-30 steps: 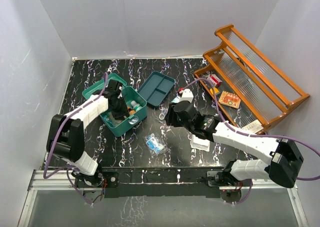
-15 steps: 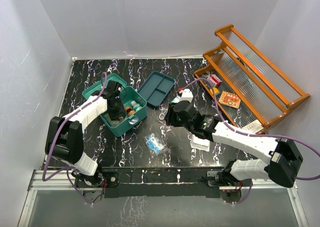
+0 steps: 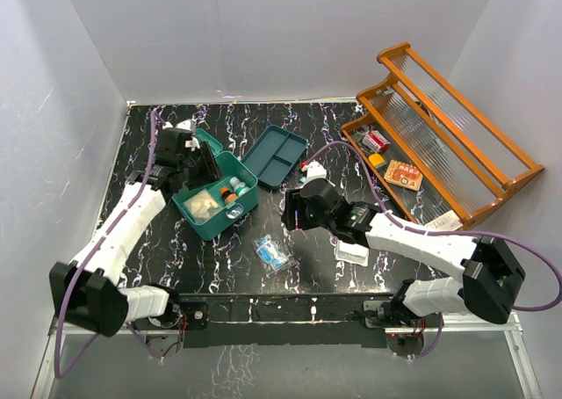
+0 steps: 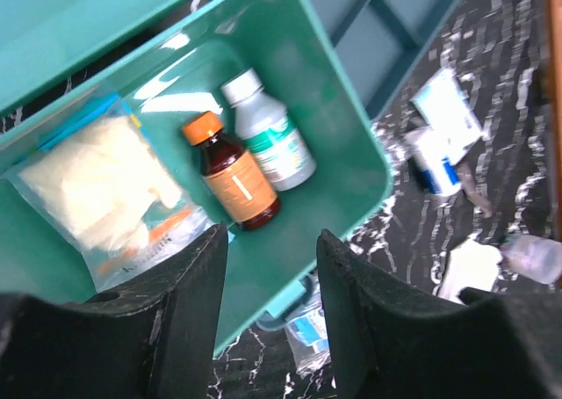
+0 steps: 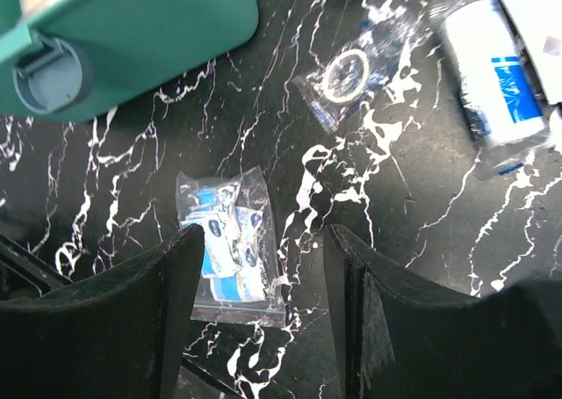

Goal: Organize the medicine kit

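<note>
We saw the medicine kit (image 3: 219,226) standing open toward the surface's far-left corner. Since a second before, the left arm (image 3: 132,219) had lifted out of the kit, uncovering a clear bag (image 4: 97,188) beside an orange-capped bottle (image 4: 230,175) and a white-capped bottle (image 4: 268,135). The left jaws hung partly open and empty. The right jaws, spread wider than before and empty, hovered over a sachet packet (image 5: 226,241) near the surface's near edge.

Teal medicine kit (image 3: 215,226), blk table (image 3: 228,267) w/ white veins, orange rack (image 3: 448,131).

Wooden rack (image 3: 443,118) far right; divided tray (image 3: 275,155) mid-table; bagged packets (image 3: 272,252) nearer front.
</note>
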Robot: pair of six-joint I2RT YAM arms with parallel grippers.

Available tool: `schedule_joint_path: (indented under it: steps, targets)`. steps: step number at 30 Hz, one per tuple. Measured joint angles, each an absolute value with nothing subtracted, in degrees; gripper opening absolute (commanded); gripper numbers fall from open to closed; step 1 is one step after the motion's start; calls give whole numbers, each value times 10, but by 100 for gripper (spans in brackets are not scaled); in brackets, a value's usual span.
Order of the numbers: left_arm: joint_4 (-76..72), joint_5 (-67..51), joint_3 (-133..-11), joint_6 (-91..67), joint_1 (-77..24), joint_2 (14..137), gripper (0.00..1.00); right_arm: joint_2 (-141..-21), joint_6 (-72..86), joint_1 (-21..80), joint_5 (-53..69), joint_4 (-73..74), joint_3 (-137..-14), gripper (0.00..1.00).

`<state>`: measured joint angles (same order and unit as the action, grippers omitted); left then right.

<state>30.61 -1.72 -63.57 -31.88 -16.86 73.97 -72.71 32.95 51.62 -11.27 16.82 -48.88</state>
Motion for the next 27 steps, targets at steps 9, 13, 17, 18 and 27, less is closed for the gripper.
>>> schedule_joint_path:
  steps: [9, 13, 17, 18, 27]
  targets:
    - [258, -4, -619, -291, -169, 563, 56, -785, 305, 516, -47, 165, -479, 56]
    - [246, 4, -597, -280, -169, 493, 61, -820, 303, 516, -37, 166, -479, 54]
    - [229, 9, -572, -273, -169, 439, 66, -856, 301, 517, -21, 173, -480, 52]
    - [226, 10, -566, -271, -169, 427, 67, -863, 300, 517, -15, 177, -480, 51]
    - [213, 28, -555, -256, -169, 356, 78, -923, 298, 528, 19, 191, -507, 44]
